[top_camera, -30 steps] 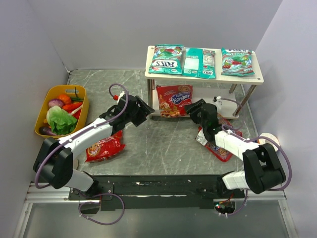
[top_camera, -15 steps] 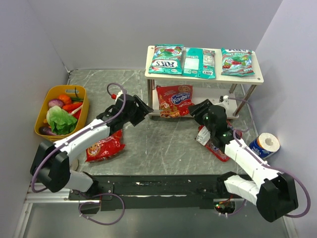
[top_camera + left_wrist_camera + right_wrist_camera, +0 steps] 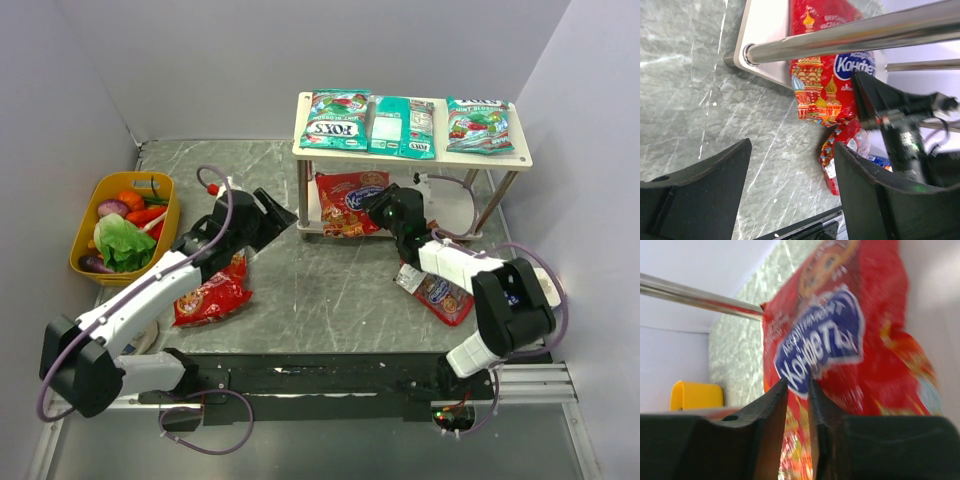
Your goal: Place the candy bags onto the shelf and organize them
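Three teal-green candy bags (image 3: 336, 119) lie in a row on the top board of the shelf (image 3: 441, 135). One red bag (image 3: 345, 203) sits on the lower board and also shows in the left wrist view (image 3: 820, 90) and the right wrist view (image 3: 840, 325). My right gripper (image 3: 379, 207) (image 3: 797, 382) is shut to a thin slit, its tips at that bag's right edge. A second red bag (image 3: 438, 293) lies on the table under my right arm. A third red bag (image 3: 210, 296) lies under my left arm. My left gripper (image 3: 270, 214) (image 3: 792, 145) is open and empty, left of the shelf.
A yellow tub (image 3: 171, 215) of toy vegetables stands at the far left. The shelf's metal leg (image 3: 840, 37) crosses the left wrist view close ahead. Grey walls close in the table at the back and on both sides.
My right gripper has moved left and toward the shelf, up to the red bag on the lower board. My left arm has drawn back a little to the left, gripper still open.
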You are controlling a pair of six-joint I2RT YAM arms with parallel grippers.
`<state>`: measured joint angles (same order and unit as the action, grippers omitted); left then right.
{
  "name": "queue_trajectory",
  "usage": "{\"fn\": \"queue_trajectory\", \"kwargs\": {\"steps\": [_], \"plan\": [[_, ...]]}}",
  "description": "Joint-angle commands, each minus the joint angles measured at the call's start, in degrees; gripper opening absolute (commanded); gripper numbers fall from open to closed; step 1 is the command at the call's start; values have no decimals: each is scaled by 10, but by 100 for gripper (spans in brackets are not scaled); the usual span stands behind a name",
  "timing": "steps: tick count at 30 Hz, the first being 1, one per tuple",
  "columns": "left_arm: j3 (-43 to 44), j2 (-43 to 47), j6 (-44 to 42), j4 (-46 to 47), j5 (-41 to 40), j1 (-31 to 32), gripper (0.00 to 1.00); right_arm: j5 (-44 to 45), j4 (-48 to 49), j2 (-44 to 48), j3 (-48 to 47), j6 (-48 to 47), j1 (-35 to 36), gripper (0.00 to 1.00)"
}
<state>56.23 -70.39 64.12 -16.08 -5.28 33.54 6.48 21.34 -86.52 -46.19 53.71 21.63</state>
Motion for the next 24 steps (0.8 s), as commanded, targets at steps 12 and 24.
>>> {"fn": "queue_trajectory", "kwargs": {"steps": [12,24], "plan": [[-19,54,-51,-35,-16,-29,74,24,116,-141,-59,103,7,22],[-34,55,-68,-23,23,-70,74,136,-210,-203,-131,214,101,15]]}}
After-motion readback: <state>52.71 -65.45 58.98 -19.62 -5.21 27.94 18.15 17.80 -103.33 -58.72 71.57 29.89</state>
